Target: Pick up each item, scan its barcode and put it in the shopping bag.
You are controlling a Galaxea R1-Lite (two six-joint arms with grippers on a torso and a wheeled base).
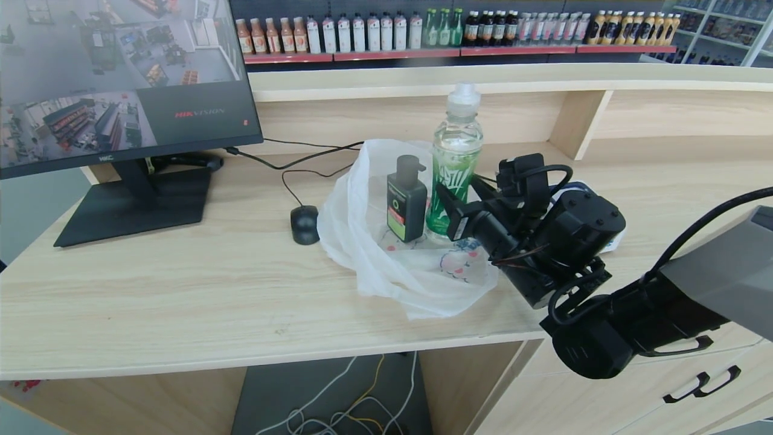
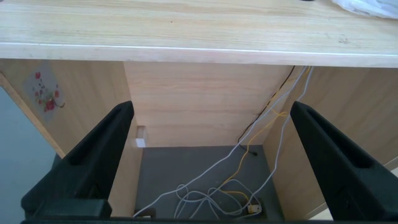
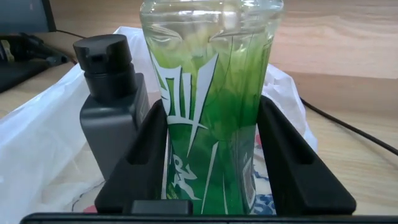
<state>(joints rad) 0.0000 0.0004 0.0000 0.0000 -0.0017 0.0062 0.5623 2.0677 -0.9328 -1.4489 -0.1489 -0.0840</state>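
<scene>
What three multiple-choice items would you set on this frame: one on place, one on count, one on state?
1. Where is the dark grey plastic pump bottle?
A. On the monitor stand
B. Standing in the white plastic shopping bag, beside the clear bottle of green drink
C. Lying by the mouse

2. How many bottles stand in the bag?
A. One
B. Two
C. Four

3. What state is the left gripper in?
A. Shut on a cable
B. Shut on a bottle
C. Open, holding nothing

Key:
1 B: the head view shows it upright within the bag's opened plastic, next to the drink.
2 B: the pump bottle and the drink bottle are the two standing there.
3 C: the left wrist view shows its fingers wide apart, with just the space under the wooden counter between them.
</scene>
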